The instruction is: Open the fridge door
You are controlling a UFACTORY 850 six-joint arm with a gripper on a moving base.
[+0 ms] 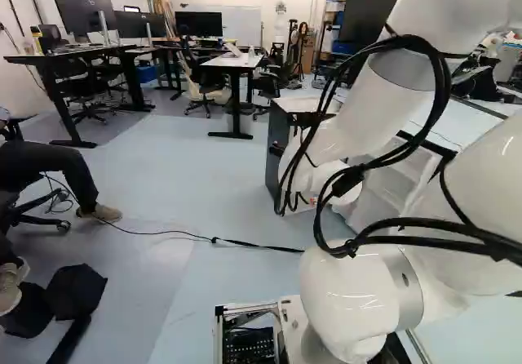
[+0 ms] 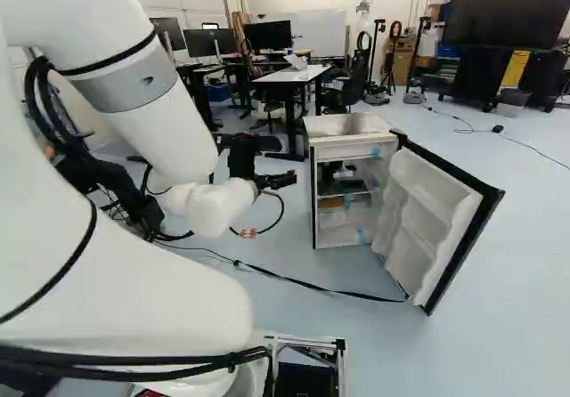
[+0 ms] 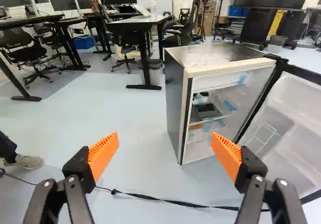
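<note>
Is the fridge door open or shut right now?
Open: the fridge door stands swung out from the fridge, exposing the shelves inside.

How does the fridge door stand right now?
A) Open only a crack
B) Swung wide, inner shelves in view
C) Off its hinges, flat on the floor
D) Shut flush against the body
B: the door stands well out from the fridge body, showing its moulded inner side, and the fridge's interior is in view.
</note>
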